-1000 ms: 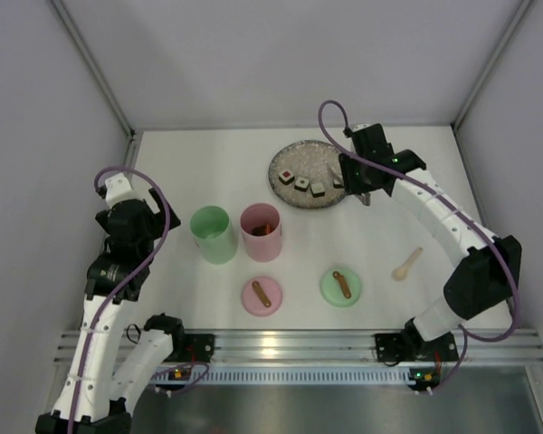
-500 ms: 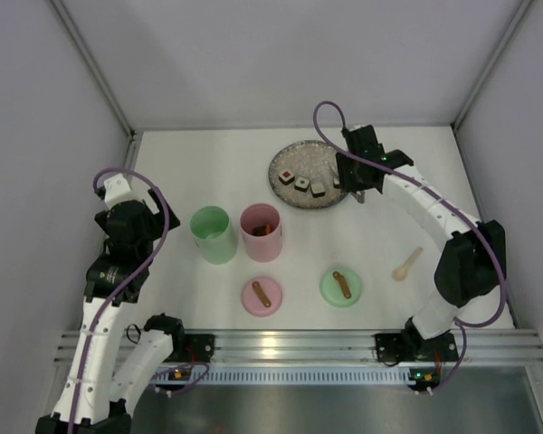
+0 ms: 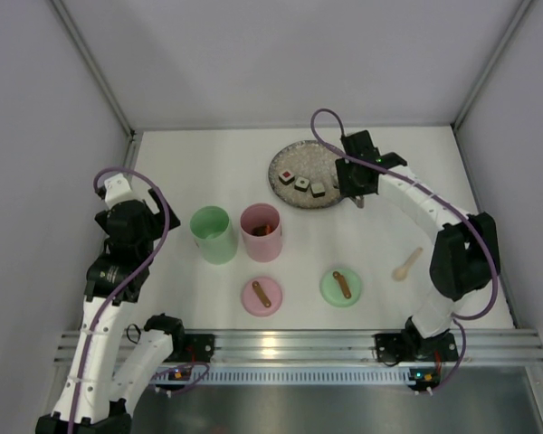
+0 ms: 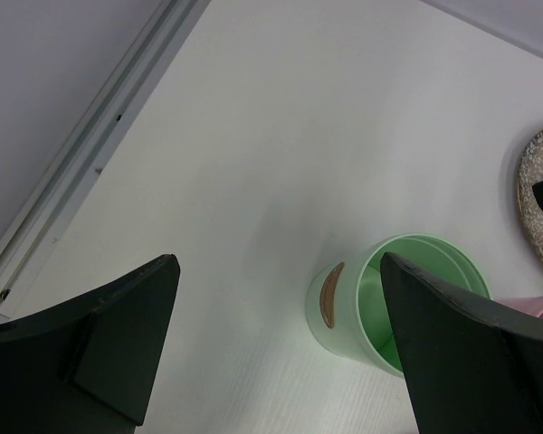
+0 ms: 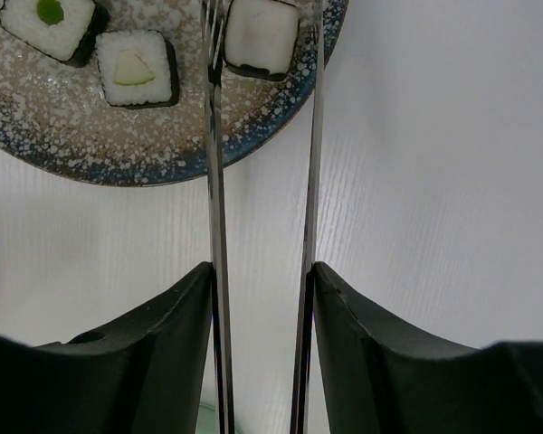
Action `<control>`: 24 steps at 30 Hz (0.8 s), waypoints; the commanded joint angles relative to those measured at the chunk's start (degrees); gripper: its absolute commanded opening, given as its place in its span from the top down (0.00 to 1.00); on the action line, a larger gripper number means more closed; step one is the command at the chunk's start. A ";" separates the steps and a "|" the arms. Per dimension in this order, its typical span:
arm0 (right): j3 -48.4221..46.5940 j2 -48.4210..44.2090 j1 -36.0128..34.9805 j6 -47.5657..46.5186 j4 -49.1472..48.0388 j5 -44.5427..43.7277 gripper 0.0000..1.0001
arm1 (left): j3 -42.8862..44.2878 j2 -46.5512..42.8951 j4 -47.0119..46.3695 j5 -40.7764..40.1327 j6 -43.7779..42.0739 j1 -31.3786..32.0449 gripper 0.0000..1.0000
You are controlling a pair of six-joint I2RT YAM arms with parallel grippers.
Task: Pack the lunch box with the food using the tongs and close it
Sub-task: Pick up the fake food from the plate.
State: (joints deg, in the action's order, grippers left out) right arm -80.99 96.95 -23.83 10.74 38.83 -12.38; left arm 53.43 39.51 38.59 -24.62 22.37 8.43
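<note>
My right gripper [image 5: 262,271] is shut on the silver tongs [image 5: 214,181], whose two thin arms run between its fingers toward the speckled plate [image 5: 63,136]. The tong tips flank a white sushi roll [image 5: 261,34] at the plate's near rim. Three more rolls [image 5: 136,70] lie beside it. In the top view the right gripper [image 3: 355,185] hangs at the plate's [image 3: 308,163] right edge. The lunch box stands as a green cup [image 3: 214,234] and a pink cup [image 3: 261,231] holding a brown piece. My left gripper [image 4: 279,262] is open above the table beside the green cup [image 4: 348,316].
A pink lid [image 3: 261,295] and a green lid [image 3: 340,287] lie near the front edge. A small wooden spoon [image 3: 406,264] lies at the right. Grey walls close in the table on three sides.
The right arm has come down a little toward the plate, carrying the tongs with it. The left arm has not moved.
</note>
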 commanded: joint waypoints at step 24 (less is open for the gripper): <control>-8.21 -13.35 -5.77 -2.04 -2.09 16.05 0.80 | 2.12 1.89 -2.55 -0.16 2.59 -0.25 0.01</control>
State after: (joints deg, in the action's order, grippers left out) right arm -84.88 90.61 -26.70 9.54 40.84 -4.10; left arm 53.58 40.86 38.57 -23.88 23.46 8.49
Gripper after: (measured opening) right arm 0.354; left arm 0.989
